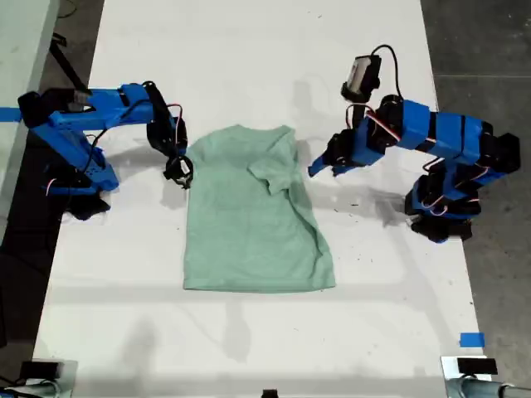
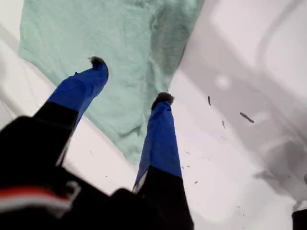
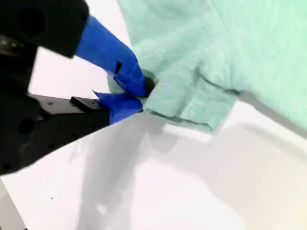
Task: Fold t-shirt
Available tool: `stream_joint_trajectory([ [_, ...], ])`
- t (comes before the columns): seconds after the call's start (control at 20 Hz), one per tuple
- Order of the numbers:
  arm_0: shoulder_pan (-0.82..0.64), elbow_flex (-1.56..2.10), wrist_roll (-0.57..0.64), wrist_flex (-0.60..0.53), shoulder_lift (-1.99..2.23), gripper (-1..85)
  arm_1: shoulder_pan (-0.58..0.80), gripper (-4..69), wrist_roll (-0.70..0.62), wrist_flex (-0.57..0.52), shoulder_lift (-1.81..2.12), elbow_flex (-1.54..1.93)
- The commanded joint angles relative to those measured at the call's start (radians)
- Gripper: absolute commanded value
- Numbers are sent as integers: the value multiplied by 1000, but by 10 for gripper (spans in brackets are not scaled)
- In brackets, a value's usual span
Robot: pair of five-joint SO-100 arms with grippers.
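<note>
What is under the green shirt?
Under the t-shirt only the white table shows around its edges. One sleeve is folded over onto the shirt's body, hiding that cloth. Anything beneath stays covered.

No readable text, labels, brands or numbers on anything in view.

A pale mint-green t-shirt (image 1: 249, 224) lies flat on the white counter (image 1: 249, 66), neck toward the far edge. The sleeve on the exterior view's right is folded inward over the chest; the opposite sleeve is bunched at the shirt's edge. The hem lies straight.
</note>
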Motion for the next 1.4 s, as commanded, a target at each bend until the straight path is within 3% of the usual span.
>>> stream_joint_trajectory([
  [0.0,-20,-130,8,118,149,0,-14,222,26,-37,74,38],
  [0.15,69,-276,11,115,189,0,-20,215,41,-55,109,87],
  [0.45,252,-543,67,-104,-193,0,-71,223,78,-77,127,153],
  [0.6,278,-822,144,-41,-434,29,-133,246,98,-77,143,181],
  [0.7,290,-951,190,15,-494,190,-195,283,106,-87,150,216],
  [0.8,296,-957,249,29,-422,235,-272,335,130,-97,152,262],
  [0.9,291,-953,270,80,-322,259,-353,343,169,-138,158,318],
  [1.1,336,-867,221,219,-147,253,-500,344,278,-259,118,394],
  [1.35,523,-563,57,255,103,250,-603,345,350,-459,-109,383],
])
